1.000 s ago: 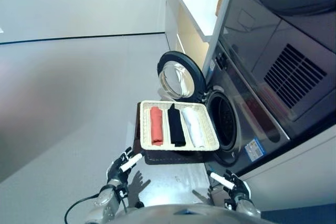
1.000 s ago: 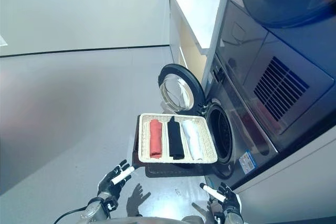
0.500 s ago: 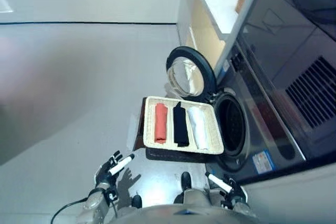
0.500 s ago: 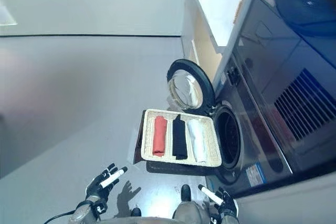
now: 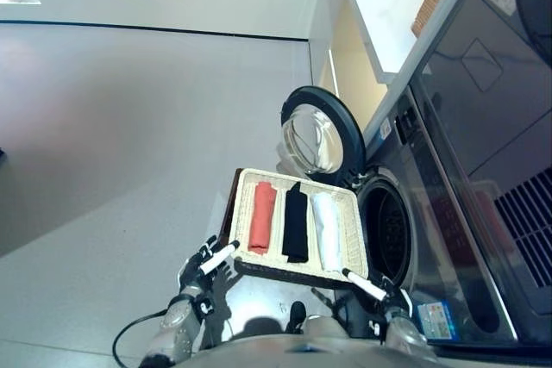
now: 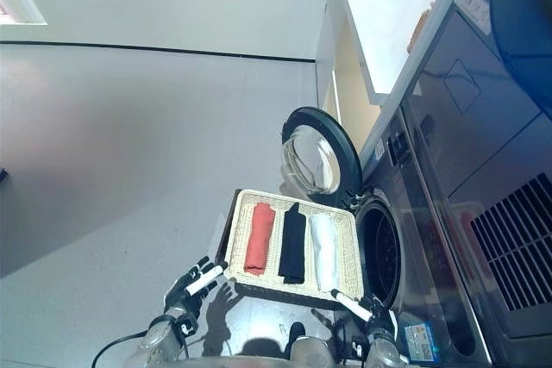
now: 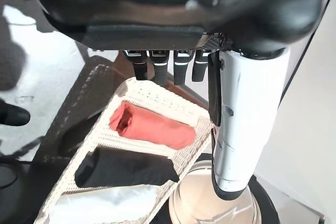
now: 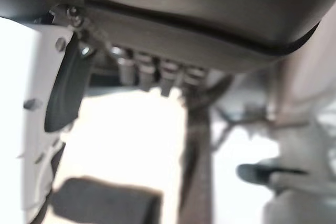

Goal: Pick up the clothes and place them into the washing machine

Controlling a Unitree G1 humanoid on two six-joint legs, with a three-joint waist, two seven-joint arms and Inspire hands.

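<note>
A shallow wicker basket [image 5: 358,239] rests on a low dark brown box [image 5: 231,213] beside the washing machine [image 5: 414,213]. It holds a rolled red cloth [image 5: 262,216], a black cloth [image 5: 295,225] and a white cloth [image 5: 327,230] side by side. The machine's round door [image 5: 321,135] stands open and the drum opening [image 5: 388,230] is dark. My left hand [image 5: 203,267] is open, near the basket's near left corner. My right hand [image 5: 385,294] is open at the basket's near right corner. The red cloth [image 7: 152,127] lies past my left fingers in the left wrist view.
A white counter [image 5: 384,2] with a cabinet stands beyond the machine. Grey floor [image 5: 112,144] stretches to the left and far side. A second appliance with a vent grille [image 6: 517,239] sits to the right of the drum.
The camera has shifted, so the whole scene sits differently. Both hands have come closer to the basket's near edge.
</note>
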